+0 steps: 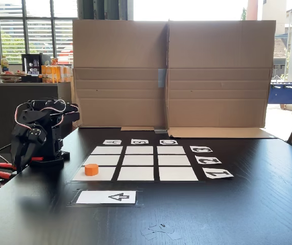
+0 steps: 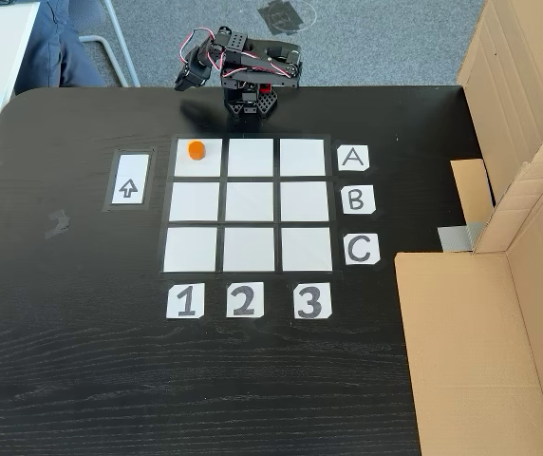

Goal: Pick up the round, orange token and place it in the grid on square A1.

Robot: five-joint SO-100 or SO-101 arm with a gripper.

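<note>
While looking down from above, finding the token [image 2: 196, 149] lying flat inside square A1 [image 2: 198, 163], the corner cell of the grid [image 2: 249, 203] in line with the A tag [image 2: 352, 158] and the 1 tag [image 2: 185, 301]. Sitting toward that cell's edge nearest the arm [image 2: 243, 71], yet seemingly lying within the white paper.

Seeing the same from the low fixed view: resting on the near left cell, touching nothing but the paper, with the arrow card [image 1: 106, 197] lying just beside the grid on the counter [image 1: 227, 214].

Sitting folded over its base at the counter's edge, apart from the token and having no hold of it. Pointing the pincer [image 1: 26, 151] downward against the dark body; keeping the jaws all but shut.

Judging the placing step as done, or as good as done, and the task as nearing its end. Needing, if anything, only a check that the puck is lying wholly inside the cell and not overhanging the black gap. Otherwise calling for no further reach, just parking clear of the grid and the cardboard wall [image 1: 169, 71].
</note>
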